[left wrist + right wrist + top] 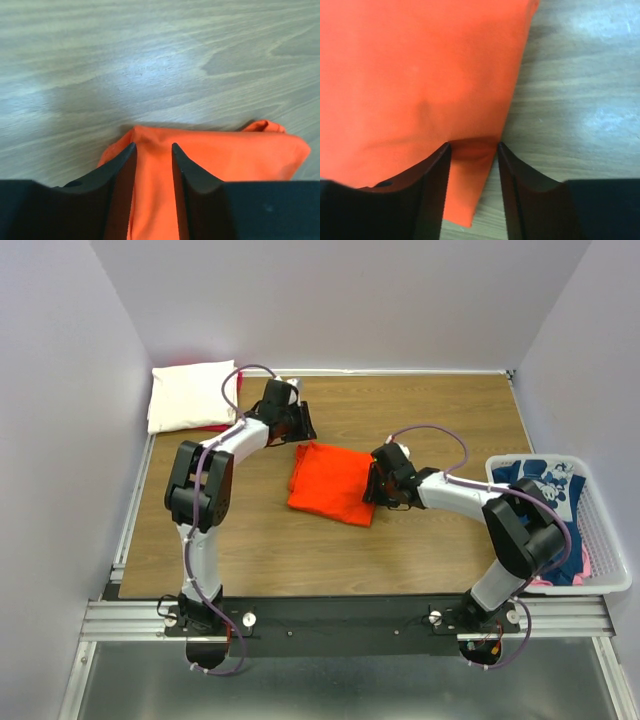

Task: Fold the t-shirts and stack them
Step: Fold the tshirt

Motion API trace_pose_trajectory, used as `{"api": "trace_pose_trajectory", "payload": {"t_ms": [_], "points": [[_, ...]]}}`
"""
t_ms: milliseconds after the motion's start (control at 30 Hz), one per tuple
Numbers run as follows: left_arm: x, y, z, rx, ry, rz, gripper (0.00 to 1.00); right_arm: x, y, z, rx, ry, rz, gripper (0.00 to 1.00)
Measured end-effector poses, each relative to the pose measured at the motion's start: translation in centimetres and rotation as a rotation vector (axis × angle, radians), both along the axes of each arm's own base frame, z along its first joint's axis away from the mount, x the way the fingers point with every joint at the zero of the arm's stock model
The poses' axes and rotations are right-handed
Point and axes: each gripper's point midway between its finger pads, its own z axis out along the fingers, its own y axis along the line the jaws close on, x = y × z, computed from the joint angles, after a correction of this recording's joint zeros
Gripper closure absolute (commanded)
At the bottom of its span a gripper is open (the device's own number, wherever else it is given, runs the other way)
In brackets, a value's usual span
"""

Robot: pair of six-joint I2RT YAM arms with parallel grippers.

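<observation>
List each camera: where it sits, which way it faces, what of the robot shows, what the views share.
Top: above and behind the robot, looking down at the table, both arms, orange shirt.
Left wrist: on the left arm, looking past the left pincer at the shirt's corner.
Right wrist: on the right arm, looking past the right pincer at the shirt's edge.
Shared: all three show the orange shirt.

Plain pale lilac-grey walls (350,300) enclose a brown wood-grain tabletop (440,410), edged by a silver aluminium rail (130,618); lighting soft, even.
</observation>
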Motion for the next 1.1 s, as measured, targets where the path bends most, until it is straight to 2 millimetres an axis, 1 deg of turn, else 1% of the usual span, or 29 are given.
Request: {"api": "trace_pose_trajectory", "payload": {"t_ms": [67, 100, 133, 167, 233, 267, 300, 333, 367, 400, 467, 533, 567, 600, 633, 667, 700, 767, 800, 900, 1000, 1100], "points": [[0.1, 0.5, 1.9, -0.001, -0.03, 0.002, 0.48, -0.3, -0.2, 0.0, -0.007, 0.011, 0.0, 0.43], [0.2, 0.7, 2.8, -0.004, -0.047, 0.005, 0.45, -0.3, -0.4, 0.0, -0.01, 0.016, -0.001, 0.4], [0.1, 1.1, 4.3, -0.012, -0.074, 0.011, 0.43, -0.4, -0.5, 0.0, -0.01, 0.02, -0.003, 0.39], [0.0, 1.6, 5.4, -0.018, -0.095, 0.017, 0.43, -0.4, -0.7, 0.1, -0.009, 0.029, -0.004, 0.38], [-0.8, 2.8, 7.0, -0.032, -0.125, 0.036, 0.42, -0.4, -1.2, 0.4, -0.004, 0.04, -0.016, 0.38], [-1.6, 3.4, 7.4, -0.045, -0.139, 0.041, 0.41, -0.2, -1.5, 0.6, 0.0, 0.04, -0.022, 0.38], [-2.6, 4.1, 7.4, -0.049, -0.132, 0.048, 0.38, -0.1, -1.7, 0.9, 0.001, 0.039, -0.028, 0.38], [-3.3, 4.6, 7.1, -0.05, -0.124, 0.054, 0.38, 0.3, -1.9, 1.5, 0.006, 0.033, -0.037, 0.38], [-4.0, 4.9, 6.5, -0.054, -0.112, 0.059, 0.37, 0.9, -2.0, 2.3, 0.014, 0.017, -0.044, 0.38], [-4.8, 5.1, 5.6, -0.053, -0.091, 0.057, 0.35, 1.9, -1.8, 3.5, 0.029, -0.01, -0.05, 0.38], [-6.3, 5.1, 3.6, -0.053, -0.043, 0.045, 0.33, 3.0, -1.9, 4.5, 0.041, -0.033, -0.06, 0.38], [-7.8, 5.1, 1.9, -0.054, 0.006, 0.032, 0.32, 4.6, -1.9, 6.0, 0.056, -0.068, -0.07, 0.39], [-8.4, 5.0, 1.3, -0.059, 0.026, 0.023, 0.32, 5.1, -1.8, 6.4, 0.061, -0.075, -0.073, 0.4], [-8.9, 4.9, 0.9, -0.065, 0.042, 0.013, 0.32, 5.8, -1.9, 6.7, 0.067, -0.084, -0.079, 0.43], [-9.2, 4.8, 0.7, -0.071, 0.049, 0.005, 0.31, 6.4, -2.0, 6.8, 0.07, -0.087, -0.085, 0.43], [-9.3, 4.8, 0.8, -0.08, 0.052, -0.002, 0.31, 6.9, -2.2, 6.7, 0.067, -0.086, -0.094, 0.43], [-9.2, 4.7, 0.9, -0.088, 0.049, -0.009, 0.15, 7.5, -2.6, 6.3, 0.062, -0.077, -0.104, 0.45], [-9.1, 4.6, 1.2, -0.101, 0.04, -0.019, 0.15, 8.1, -3.0, 5.6, 0.052, -0.064, -0.115, 0.49], [-9.0, 4.6, 1.2, -0.105, 0.036, -0.023, 0.15, 8.4, -3.4, 4.9, 0.044, -0.051, -0.122, 0.52], [-8.9, 4.7, 1.1, -0.105, 0.033, -0.039, 0.15, 8.9, -4.1, 3.0, 0.019, -0.009, -0.131, 0.56], [-8.8, 4.8, 0.7, -0.098, 0.037, -0.044, 0.15, 9.2, -4.1, 1.7, 0.006, 0.018, -0.126, 0.61], [-8.9, 4.9, 0.2, -0.086, 0.045, -0.054, 0.14, 9.8, -4.0, 0.6, -0.005, 0.039, -0.121, 0.62]]}}
